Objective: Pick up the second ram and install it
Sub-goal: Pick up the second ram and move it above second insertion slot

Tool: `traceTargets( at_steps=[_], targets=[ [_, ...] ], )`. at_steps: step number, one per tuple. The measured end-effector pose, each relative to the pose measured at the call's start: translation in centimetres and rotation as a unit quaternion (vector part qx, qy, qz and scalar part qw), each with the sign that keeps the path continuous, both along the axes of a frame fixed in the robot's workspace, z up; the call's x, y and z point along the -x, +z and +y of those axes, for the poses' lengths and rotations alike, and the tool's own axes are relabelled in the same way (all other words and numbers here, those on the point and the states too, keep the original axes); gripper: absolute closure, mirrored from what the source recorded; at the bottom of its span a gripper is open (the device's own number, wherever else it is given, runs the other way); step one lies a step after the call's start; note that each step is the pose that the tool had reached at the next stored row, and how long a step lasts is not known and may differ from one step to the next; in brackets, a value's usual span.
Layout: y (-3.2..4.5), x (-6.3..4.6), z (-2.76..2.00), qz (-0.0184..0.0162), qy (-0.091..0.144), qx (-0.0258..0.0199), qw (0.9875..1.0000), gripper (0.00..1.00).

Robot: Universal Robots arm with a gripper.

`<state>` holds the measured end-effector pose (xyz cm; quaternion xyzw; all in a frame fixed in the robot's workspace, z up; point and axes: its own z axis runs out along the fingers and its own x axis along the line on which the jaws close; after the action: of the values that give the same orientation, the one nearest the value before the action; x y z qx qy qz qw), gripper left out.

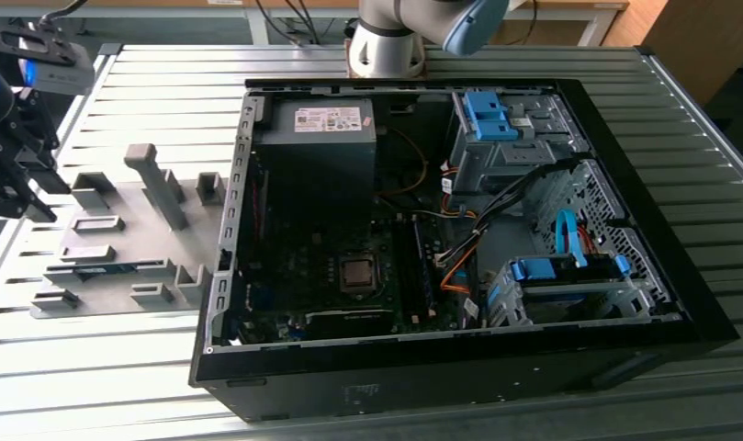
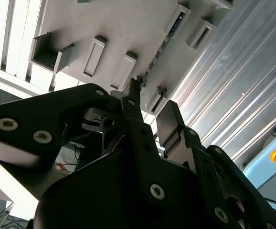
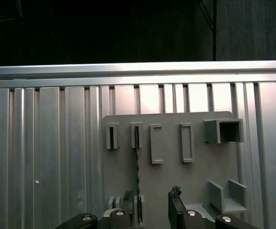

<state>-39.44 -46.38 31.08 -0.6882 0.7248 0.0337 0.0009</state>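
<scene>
Ribbed metal table [image 1: 139, 367] in the exterior view, with an open black computer case [image 1: 469, 390] across its middle and toward the exterior view's right. Inside the case, a dark circuit board [image 1: 346, 276], bundled cables and blue clips [image 1: 484, 115]. Base of the arm [image 1: 389, 41] behind the case, at the table's far edge. Toward the exterior view's left of the case, a flat grey plate [image 1: 132, 241] carrying grey blocks [image 1: 163, 188] of several shapes.

Memory stick [image 1: 107, 268] on the plate, lying long and low along a row of blocks, well apart from the case. In the first wrist view, the same stick [image 3: 137, 171] seen edge-on as a thin dark line, with one end seated in a slotted block [image 3: 136, 136] and the other end in a block near the fingers [image 3: 176, 200]. In the second wrist view, the stick [image 2: 163, 44] running aslant across the pale plate [image 2: 128, 24] past the fingertips.

Black gripper [image 1: 28, 197] at the exterior view's left edge, raised above the table by the plate's outer side. In both wrist views, gripper [image 3: 152, 210] [image 2: 151, 102] part open, with a clear gap between the two fingers and nothing held. Stick just beside one finger in the first wrist view, with no contact discernible.
</scene>
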Motion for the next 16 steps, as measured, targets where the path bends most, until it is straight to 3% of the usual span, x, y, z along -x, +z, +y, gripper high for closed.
traceTargets(
  at_steps=[10,16],
  targets=[
    [-1.81,0.0,-0.33,0.0001,0.0,0.0001,1.0,0.58],
    [-1.93,0.0,-0.33,0.0001,0.0,0.0001,1.0,0.58]
  ],
)
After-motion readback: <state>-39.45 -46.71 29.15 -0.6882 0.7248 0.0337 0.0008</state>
